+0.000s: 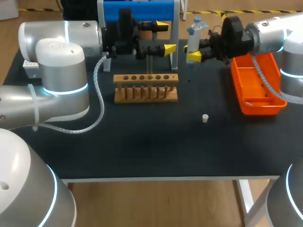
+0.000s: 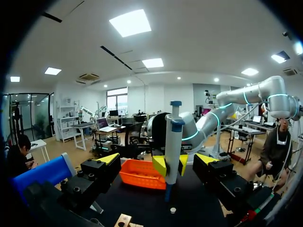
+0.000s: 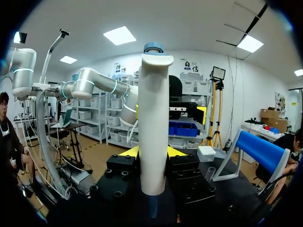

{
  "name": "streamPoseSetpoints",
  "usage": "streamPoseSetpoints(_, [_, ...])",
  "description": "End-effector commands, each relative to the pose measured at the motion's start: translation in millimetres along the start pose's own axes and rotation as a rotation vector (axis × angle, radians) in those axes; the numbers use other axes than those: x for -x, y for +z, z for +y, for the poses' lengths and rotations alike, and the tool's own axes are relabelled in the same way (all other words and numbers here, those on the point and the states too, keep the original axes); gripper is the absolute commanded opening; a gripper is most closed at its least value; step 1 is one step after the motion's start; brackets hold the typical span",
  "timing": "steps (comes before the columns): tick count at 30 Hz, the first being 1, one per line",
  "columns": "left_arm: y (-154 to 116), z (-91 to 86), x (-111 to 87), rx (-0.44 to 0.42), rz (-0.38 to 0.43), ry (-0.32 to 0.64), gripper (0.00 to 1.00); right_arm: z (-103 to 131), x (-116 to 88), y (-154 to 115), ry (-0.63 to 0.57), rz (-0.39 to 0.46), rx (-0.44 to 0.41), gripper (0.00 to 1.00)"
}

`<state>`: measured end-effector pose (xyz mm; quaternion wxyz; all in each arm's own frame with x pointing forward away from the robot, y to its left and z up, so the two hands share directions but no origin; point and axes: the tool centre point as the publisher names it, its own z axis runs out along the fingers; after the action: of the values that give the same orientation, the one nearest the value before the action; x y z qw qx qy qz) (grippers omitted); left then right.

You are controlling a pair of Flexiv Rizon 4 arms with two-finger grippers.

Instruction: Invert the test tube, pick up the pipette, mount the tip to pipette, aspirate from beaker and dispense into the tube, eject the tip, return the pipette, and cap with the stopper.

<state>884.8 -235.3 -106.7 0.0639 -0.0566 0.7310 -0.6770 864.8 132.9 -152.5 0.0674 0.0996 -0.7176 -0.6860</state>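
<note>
Black tabletop (image 1: 156,142) below upright pipette (image 1: 193,34) in right gripper's (image 1: 191,52) tight grasp, left gripper (image 1: 165,37) spread wide.

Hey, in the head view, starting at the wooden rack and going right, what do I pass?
wooden rack → pipette, held in the right claw → white stopper → orange tray

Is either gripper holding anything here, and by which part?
The right gripper clamps the pipette around its lower body, held upright. The left gripper is open and empty.
</note>
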Motion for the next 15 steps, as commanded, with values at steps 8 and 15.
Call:
streamPoseSetpoints(8, [0.1,0.6,-0.2,-0.003,-0.001,0.001,1.0,-4.6,20.7,25.2,0.001,0.009,-0.003,0.0])
streamPoseSetpoints(15, [0.1,0.6,-0.2,-0.003,-0.001,0.001,1.0,-4.1,25.5,36.2,0.008,0.012,0.006,0.0])
